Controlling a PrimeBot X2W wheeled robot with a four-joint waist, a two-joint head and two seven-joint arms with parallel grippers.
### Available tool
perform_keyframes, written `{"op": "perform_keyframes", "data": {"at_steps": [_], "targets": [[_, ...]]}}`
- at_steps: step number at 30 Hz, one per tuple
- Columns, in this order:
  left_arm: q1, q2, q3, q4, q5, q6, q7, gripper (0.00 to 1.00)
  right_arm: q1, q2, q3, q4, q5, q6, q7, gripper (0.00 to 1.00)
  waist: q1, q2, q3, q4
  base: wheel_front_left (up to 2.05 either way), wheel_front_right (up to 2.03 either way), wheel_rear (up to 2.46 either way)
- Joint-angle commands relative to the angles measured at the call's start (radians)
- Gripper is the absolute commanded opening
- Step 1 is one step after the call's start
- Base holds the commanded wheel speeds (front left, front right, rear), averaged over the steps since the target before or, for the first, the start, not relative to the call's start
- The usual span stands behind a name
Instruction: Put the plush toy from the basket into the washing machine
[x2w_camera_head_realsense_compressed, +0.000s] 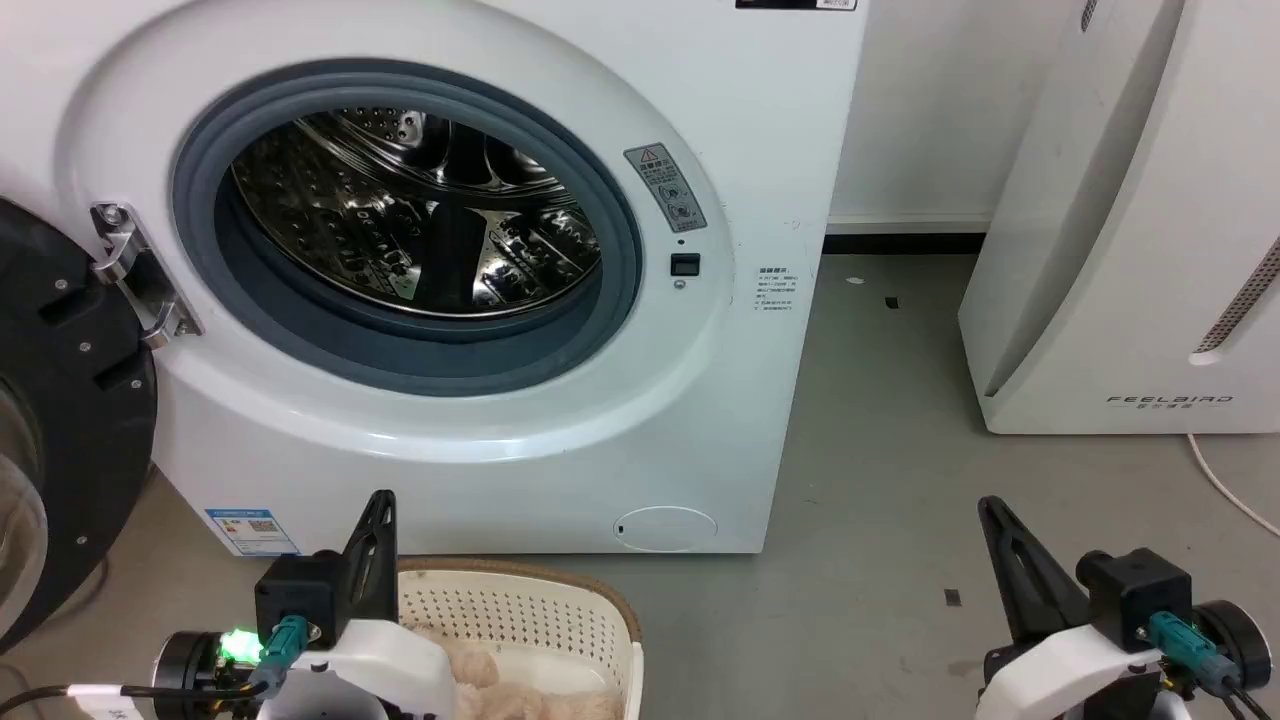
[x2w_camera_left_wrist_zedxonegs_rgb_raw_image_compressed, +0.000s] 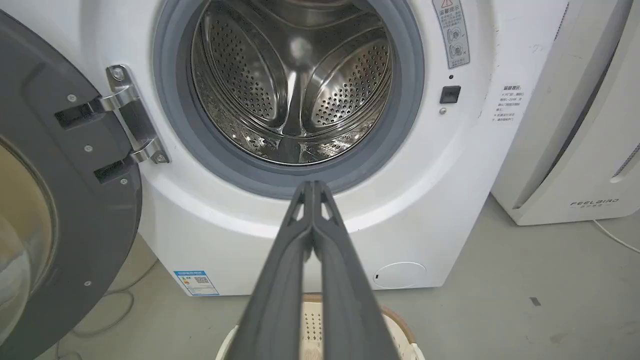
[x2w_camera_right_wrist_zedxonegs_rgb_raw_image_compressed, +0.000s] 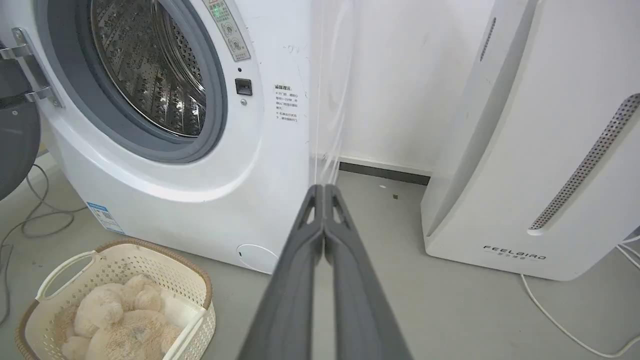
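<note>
Door (x2w_camera_head_realsense_compressed: 70, 420) of the washing machine (x2w_camera_head_realsense_compressed: 740, 120) stands swung open on its metal hinge (x2w_camera_head_realsense_compressed: 140, 285) at the left, so I look straight past the grey gasket (x2w_camera_head_realsense_compressed: 625, 250) into the shiny perforated drum (x2w_camera_head_realsense_compressed: 400, 220). On the floor (x2w_camera_head_realsense_compressed: 880, 430), just in front of the machine toward its left half, sits the basket (x2w_camera_right_wrist_zedxonegs_rgb_raw_image_compressed: 127, 260). The plush toy (x2w_camera_right_wrist_zedxonegs_rgb_raw_image_compressed: 120, 320) lies curled inside it, its fluffy cream fur below the brown rim. My left gripper (x2w_camera_left_wrist_zedxonegs_rgb_raw_image_compressed: 312, 186) hangs over the basket's near part, its two dark fingers pressed flat together with nothing between them, pointing at the lower lip of the porthole. My right gripper (x2w_camera_right_wrist_zedxonegs_rgb_raw_image_compressed: 324, 188) is well to the right over bare floor, likewise closed tight and empty. It is aimed at the gap between the machine's right corner and the white slanted FEELBIRD appliance (x2w_camera_head_realsense_compressed: 1130, 250) standing at the far right. A blue sticker (x2w_camera_head_realsense_compressed: 250, 530) shows low on the machine's front, just beyond the basket.
</note>
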Motion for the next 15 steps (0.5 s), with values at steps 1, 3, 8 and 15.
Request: {"op": "perform_keyframes", "data": {"at_steps": [1, 3, 8, 15], "targets": [[-0.001, 0.000, 0.000, -0.004, 0.002, -0.004, 0.000, 0.00, -0.014, -0.001, 0.000, -0.004, -0.008, 0.001, 0.001, 0.00, 0.0000, 0.0000, 0.000, 0.000, 0.00, 0.00, 0.00], [-0.001, 0.000, 0.000, -0.004, 0.002, -0.004, 0.000, 0.00, -0.014, -0.001, 0.000, -0.004, -0.008, 0.001, 0.001, 0.00, 0.0000, 0.0000, 0.000, 0.000, 0.00, 0.00, 0.00], [-0.001, 0.000, 0.000, -0.004, 0.002, -0.004, 0.000, 0.00, -0.014, -0.001, 0.000, -0.004, -0.008, 0.001, 0.001, 0.00, 0.0000, 0.0000, 0.000, 0.000, 0.00, 0.00, 0.00], [-0.001, 0.000, 0.000, -0.004, 0.002, -0.004, 0.000, 0.00, -0.014, -0.001, 0.000, -0.004, -0.008, 0.001, 0.001, 0.00, 0.0000, 0.0000, 0.000, 0.000, 0.00, 0.00, 0.00]]}}
